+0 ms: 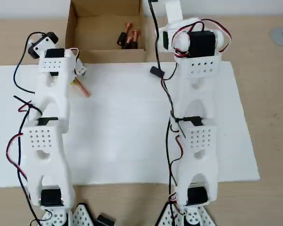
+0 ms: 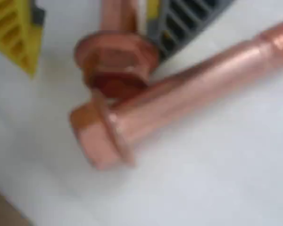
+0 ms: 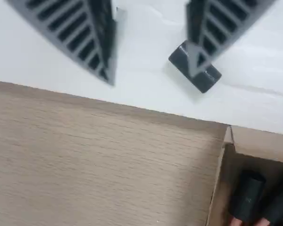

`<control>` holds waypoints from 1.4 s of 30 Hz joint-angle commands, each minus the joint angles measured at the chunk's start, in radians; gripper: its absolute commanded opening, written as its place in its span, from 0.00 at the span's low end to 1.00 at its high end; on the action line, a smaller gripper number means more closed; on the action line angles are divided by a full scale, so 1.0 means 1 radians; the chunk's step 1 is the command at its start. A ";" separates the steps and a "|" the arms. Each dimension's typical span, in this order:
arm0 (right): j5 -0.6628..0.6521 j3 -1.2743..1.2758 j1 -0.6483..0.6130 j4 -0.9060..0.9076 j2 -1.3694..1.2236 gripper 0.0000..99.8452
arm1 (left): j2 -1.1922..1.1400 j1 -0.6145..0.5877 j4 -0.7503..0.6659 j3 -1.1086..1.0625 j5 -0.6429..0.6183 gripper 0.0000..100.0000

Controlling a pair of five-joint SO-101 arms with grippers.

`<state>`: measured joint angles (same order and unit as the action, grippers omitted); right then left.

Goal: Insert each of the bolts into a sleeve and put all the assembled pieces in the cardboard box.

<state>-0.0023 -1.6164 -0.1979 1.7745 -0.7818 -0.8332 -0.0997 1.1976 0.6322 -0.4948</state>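
Left claw: we see the left claw [image 2: 87, 59] low over the far left part of the white mat [image 1: 132, 136], near the front of the cardboard box [image 1: 71, 33]. Its yellow finger [image 2: 16, 33] and grey finger [image 2: 184, 23] stand apart.

First bolt: a copper bolt, the first bolt [image 2: 115, 61], sits between those fingers with its flanged hex head toward the camera. It lies close against the grey finger and bare mat shows between it and the yellow finger, so we do not take it as clamped.

Second bolt: the second bolt [image 2: 179, 94] lies flat on the mat. Its head is just beside the first bolt's head, and we cannot tell whether they touch. From above we see it [image 1: 82, 88] slanting on the mat beside the left claw [image 1: 78, 74].

Right claw: the right claw [image 3: 153, 70] hangs over the far edge of the mat, where it meets the wooden worktop [image 3: 85, 155]. Its two grey fingers are spread wide with nothing between them.

Cardboard box: it stands open on the worktop [image 1: 264, 94] at the mat's far edge, and its corner [image 3: 217, 188] is near the right claw.

Assembled pieces: several copper bolts in black sleeves [image 3: 247, 202] lie together inside the box [image 1: 127, 37].

Black sleeve: a loose black sleeve lies on the mat by one finger of the right claw, and shows from above too [image 1: 155, 71].
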 commanded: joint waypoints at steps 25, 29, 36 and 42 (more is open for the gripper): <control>0.000 -0.048 0.015 0.012 0.007 0.13 | -0.010 0.074 0.559 0.687 0.313 0.01; 0.000 -0.027 0.012 0.012 0.007 0.13 | 0.007 0.021 0.559 0.637 0.540 0.01; 0.000 0.219 0.010 -0.011 -0.044 0.13 | 0.015 -0.044 0.557 0.443 0.795 0.01; -0.006 0.269 0.002 -0.092 -0.124 0.13 | 0.016 -0.020 0.557 0.422 0.736 0.01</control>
<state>-0.0023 -1.3510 -0.1979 1.7254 -0.9122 -0.8684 -0.1274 1.7484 1.0495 0.2846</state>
